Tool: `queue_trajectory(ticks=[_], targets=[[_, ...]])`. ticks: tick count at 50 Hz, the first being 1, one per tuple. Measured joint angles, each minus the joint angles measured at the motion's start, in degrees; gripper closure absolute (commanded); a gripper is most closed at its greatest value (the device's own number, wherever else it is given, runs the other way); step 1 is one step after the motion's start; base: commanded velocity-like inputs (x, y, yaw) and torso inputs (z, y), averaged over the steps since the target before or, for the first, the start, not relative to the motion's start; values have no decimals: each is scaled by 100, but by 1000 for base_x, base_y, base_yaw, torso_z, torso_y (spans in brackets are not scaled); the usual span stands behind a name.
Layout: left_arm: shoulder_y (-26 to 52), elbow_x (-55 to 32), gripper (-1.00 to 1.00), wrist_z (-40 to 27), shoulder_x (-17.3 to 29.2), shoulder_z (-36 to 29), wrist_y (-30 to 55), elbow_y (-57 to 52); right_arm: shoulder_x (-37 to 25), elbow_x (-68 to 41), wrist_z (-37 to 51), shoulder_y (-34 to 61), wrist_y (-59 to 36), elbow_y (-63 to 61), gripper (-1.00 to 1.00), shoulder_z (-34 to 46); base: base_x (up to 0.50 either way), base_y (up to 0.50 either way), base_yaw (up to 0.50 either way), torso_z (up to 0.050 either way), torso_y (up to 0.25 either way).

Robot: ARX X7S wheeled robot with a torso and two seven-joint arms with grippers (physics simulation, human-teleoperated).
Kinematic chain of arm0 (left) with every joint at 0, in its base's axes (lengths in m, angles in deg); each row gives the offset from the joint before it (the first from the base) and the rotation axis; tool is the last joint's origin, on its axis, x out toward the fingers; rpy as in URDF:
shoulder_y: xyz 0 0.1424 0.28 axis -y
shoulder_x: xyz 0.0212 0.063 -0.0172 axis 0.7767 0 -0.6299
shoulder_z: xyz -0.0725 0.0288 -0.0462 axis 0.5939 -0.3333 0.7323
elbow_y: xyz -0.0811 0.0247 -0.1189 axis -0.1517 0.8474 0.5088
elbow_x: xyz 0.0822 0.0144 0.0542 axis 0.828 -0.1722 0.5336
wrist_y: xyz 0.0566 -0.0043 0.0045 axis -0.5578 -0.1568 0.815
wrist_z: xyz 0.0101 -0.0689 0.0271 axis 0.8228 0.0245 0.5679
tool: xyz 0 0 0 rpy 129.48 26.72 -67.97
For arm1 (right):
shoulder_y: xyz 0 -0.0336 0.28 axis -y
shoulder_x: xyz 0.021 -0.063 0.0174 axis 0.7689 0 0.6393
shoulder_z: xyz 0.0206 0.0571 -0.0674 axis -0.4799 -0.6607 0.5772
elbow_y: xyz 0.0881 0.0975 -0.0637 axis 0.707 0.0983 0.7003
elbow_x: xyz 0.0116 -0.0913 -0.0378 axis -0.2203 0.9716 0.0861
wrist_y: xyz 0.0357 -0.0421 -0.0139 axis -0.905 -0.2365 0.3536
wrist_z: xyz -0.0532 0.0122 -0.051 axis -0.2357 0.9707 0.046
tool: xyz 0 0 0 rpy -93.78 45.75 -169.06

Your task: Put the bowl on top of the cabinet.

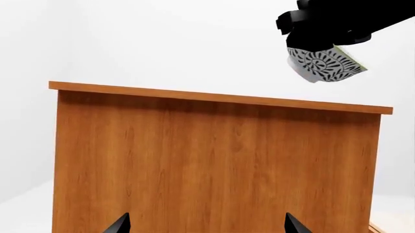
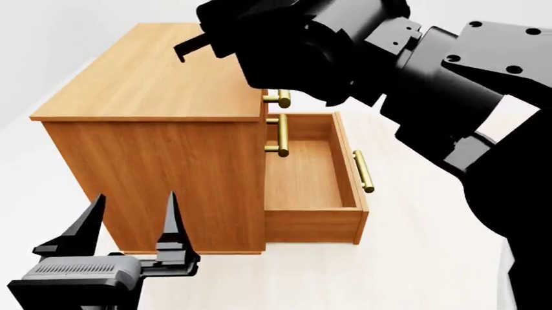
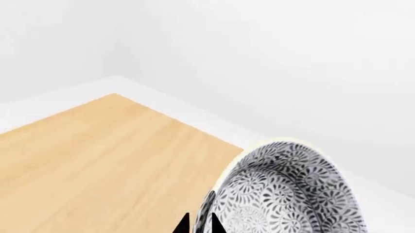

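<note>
Left gripper (image 2: pixel 134 216): low, beside the cabinet's side panel, fingers spread wide, nothing between them.
Right gripper (image 3: pixel 199 224): fingertips pinch the bowl's rim, one tip inside, one outside; only the tips show in its own wrist view.
Bowl (image 3: pixel 285 191): hangs tilted from the right gripper, above the cabinet top without touching it; in the left wrist view its foot points down and sideways.
Bowl, hidden parts: lower edge cut off in the right wrist view; in the head view the arm covers it completely.
Cabinet (image 2: pixel 155 77): below the bowl; bottom drawer (image 2: pixel 311 174) pulled open, away from the left gripper.
</note>
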Motion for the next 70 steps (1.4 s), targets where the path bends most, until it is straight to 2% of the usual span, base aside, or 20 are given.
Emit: queue_trajectory(ticks=[70], targets=[[11,-111,-100,-82,86,-26,-42,-4,0,414,196,-35,-53,-1797,100,5,0,0,0,0,0]])
